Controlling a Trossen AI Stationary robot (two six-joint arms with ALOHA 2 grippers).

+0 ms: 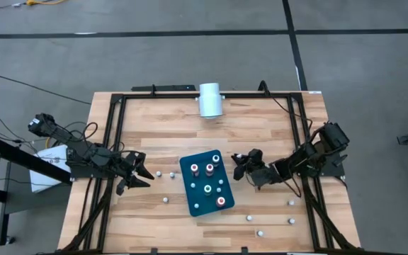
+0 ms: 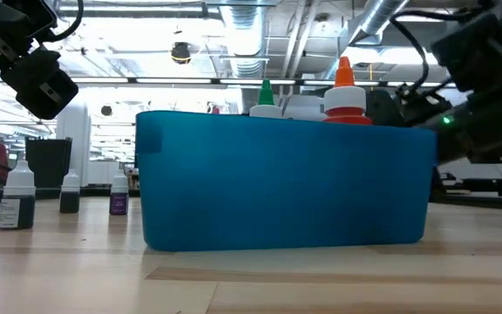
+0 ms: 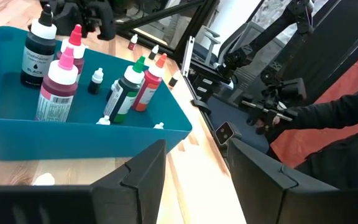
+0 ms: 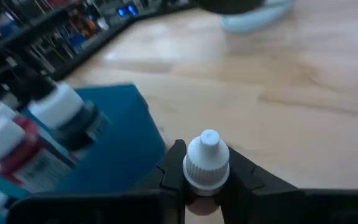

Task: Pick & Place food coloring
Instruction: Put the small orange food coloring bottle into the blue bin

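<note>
Gripping a tiny white-capped plastic food-coloring bottle [image 4: 207, 163] just under its ribbed cap, the right gripper [image 1: 241, 164] sits at three o'clock of the teal plastic tray [image 1: 190, 205]; light, rigid, slippery-looking. Left gripper [image 1: 139, 172] waits at nine o'clock, fingers parted, empty.

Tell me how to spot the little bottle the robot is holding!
Find the teal tray in the middle of the wooden table. Right beside it on the right is the right gripper. The small bottle with the white ribbed cap is pinched between its fingers, while other loose small bottles stand alone on the wood.
</note>
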